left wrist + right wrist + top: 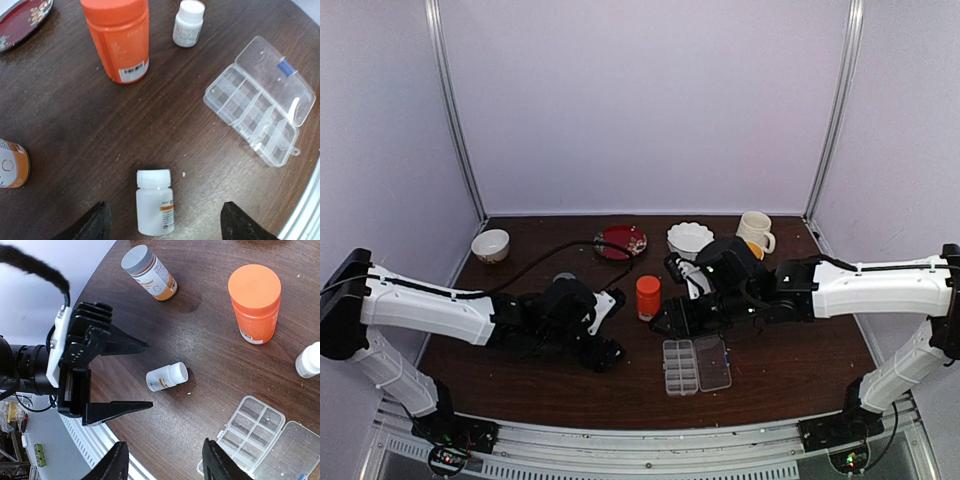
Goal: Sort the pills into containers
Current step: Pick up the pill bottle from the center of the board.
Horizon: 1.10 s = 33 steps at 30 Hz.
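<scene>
Left wrist view shows a small white bottle [155, 202] lying capped on its side on the desk [75, 125], in line with the gap between the spread fingers of the left gripper [164, 220], which is open and holds nothing. The right gripper [164, 455] is also open and empty, hovering by the far edge of the pill box [260, 100]. The box lies to the right of the bottle with its lid back, and its compartments [250, 107] look bare. No pills are plainly visible; a pale speck [184, 174] just right of the cap is too small to identify. Several things could go wrong. The round bottle may roll or squirt out as fingers close on its curved side. The two grippers, working near each other, could collide. The light box may skid if nudged, and pills may scatter once the bottle opens.
</scene>
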Each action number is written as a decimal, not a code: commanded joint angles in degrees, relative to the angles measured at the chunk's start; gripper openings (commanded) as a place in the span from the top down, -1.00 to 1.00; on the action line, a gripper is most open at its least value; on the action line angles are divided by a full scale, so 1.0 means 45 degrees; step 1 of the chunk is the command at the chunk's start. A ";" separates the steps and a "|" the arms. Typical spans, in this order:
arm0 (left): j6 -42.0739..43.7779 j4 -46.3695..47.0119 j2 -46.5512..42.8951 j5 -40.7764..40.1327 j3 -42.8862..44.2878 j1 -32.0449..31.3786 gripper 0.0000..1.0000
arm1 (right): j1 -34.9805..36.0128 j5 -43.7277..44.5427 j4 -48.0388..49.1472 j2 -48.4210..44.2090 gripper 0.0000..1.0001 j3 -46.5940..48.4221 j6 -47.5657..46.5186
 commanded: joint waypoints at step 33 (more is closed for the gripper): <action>0.1577 0.2419 -0.1962 0.1121 -0.1000 -0.0147 0.51 | -0.0398 -0.1897 0.1085 -0.0413 -0.05 -0.0429 0.0340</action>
